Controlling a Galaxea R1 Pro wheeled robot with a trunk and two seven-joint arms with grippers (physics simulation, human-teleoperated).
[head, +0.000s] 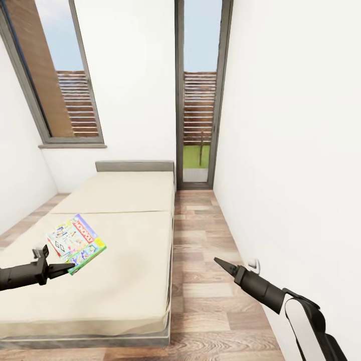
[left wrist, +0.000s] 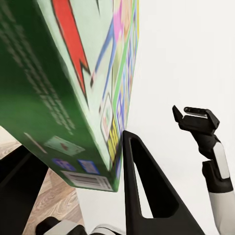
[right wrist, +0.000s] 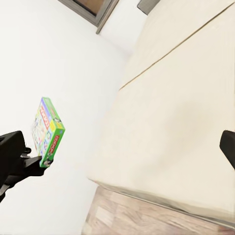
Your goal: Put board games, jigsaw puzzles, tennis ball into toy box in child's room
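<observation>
Currently the left pincer (head: 64, 269) is clamped on one corner of the board game (head: 76, 243), a light, stiff, slick-faced box held above the bed (head: 120, 260); the right pincer (head: 220, 263) looks open, empty.

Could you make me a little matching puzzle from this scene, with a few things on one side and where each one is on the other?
Things:
1. board game
2. bed
3. right end effector
4. window

Places:
A. over the wood floor, beside the bed
B. held up in the left end effector
C. in the white wall behind the bed
D. on the floor, under the held box

Pairs: 1-B, 2-D, 3-A, 4-C
</observation>
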